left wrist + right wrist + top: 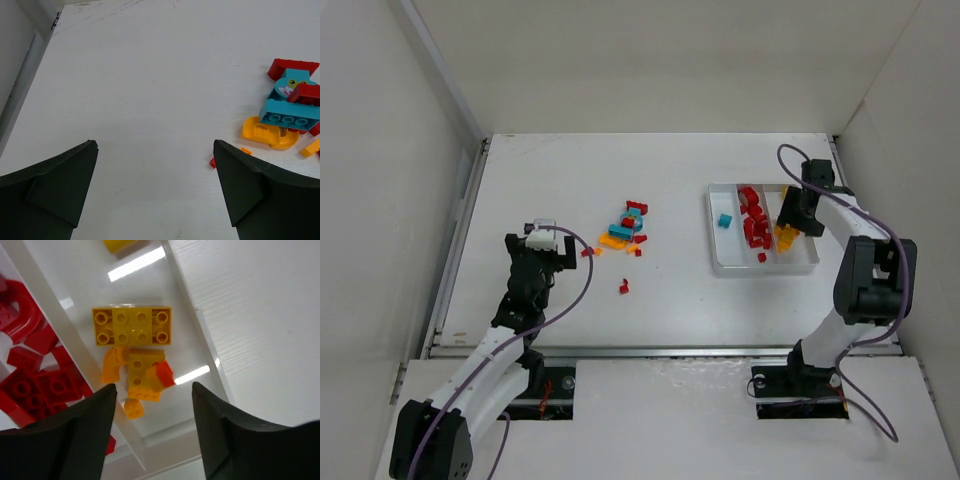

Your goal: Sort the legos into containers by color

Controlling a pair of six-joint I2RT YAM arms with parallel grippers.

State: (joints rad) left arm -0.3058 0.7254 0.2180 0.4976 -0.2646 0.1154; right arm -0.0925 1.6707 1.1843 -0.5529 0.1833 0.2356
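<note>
The loose legos lie in a small pile mid-table: teal, yellow and red pieces. A tiny red piece sits beside my left gripper's right finger. My left gripper is open over bare table, left of the pile. The white tray holds the containers: a teal brick in the left one, red bricks in the middle, yellow ones in the right. My right gripper hangs open above the yellow bricks, holding nothing; a small orange-red piece is falling toward them.
A single red piece lies apart, nearer the front edge. White walls enclose the table on the left, back and right. A raised rail runs along the left side. Red bricks fill the compartment beside the right gripper's left finger.
</note>
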